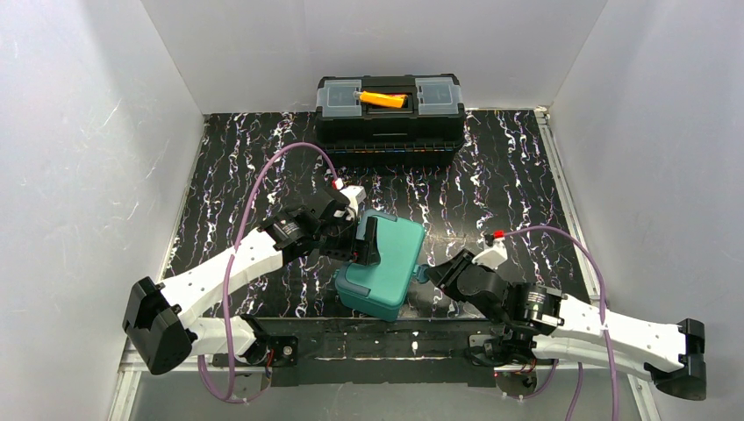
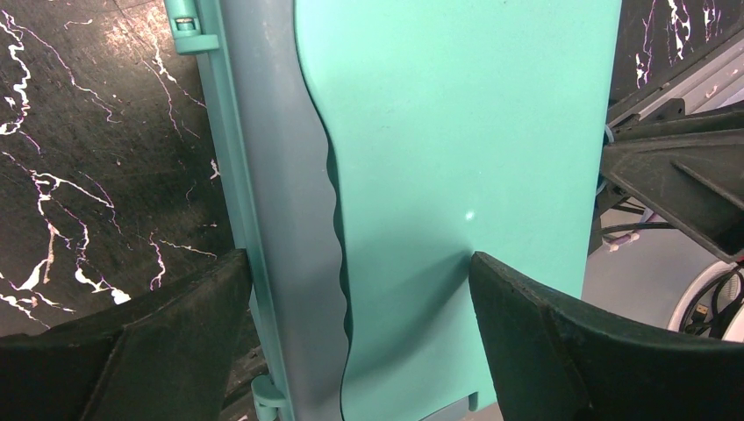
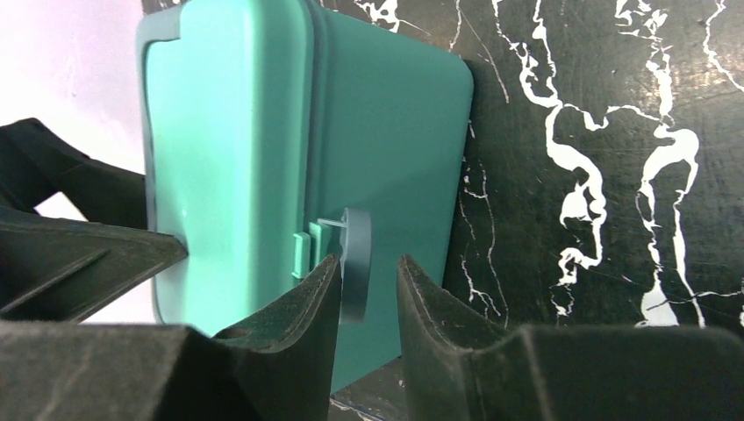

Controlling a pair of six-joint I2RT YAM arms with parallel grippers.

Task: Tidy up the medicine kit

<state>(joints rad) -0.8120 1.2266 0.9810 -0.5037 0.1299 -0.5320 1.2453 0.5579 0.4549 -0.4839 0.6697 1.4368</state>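
The teal medicine kit [image 1: 390, 263] lies closed near the table's front edge, tilted. My left gripper [image 1: 367, 241] straddles its left end. In the left wrist view one finger [image 2: 175, 342] presses the hinge side and the other [image 2: 561, 351] rests on the lid [image 2: 456, 132], so the left gripper [image 2: 360, 263] clamps the kit. My right gripper [image 1: 430, 272] is at the kit's right side. In the right wrist view its fingers [image 3: 369, 259] stand slightly apart around the grey-blue front latch [image 3: 355, 232]. The latch sticks out from the kit [image 3: 237, 132] and touches the left finger only.
A black toolbox [image 1: 389, 123] with a loose orange object on top stands at the back centre against the wall. White walls enclose the black marbled table [image 1: 246, 175] on three sides. The left gripper's finger tip [image 3: 79, 263] shows at the left of the right wrist view.
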